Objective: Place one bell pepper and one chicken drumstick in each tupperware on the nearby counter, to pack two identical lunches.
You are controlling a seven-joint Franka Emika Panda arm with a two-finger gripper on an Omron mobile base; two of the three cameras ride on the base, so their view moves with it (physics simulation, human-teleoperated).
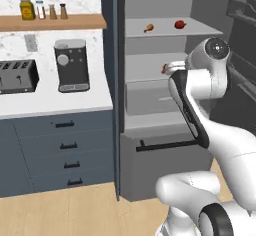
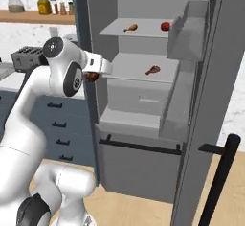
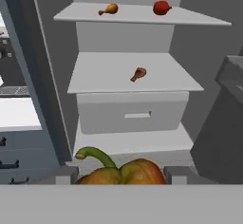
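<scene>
An orange-red bell pepper with a green stem [image 3: 121, 171] is held between the half-closed fingers of the tool [image 3: 121, 174], near the open grey fridge's white middle shelf [image 3: 109, 71].

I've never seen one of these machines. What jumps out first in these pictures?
The open fridge dominates, with a drumstick and a red pepper on its top shelf and another drumstick on the shelf below. Close up, an orange-red bell pepper sits between the white arm's fingers.
</scene>
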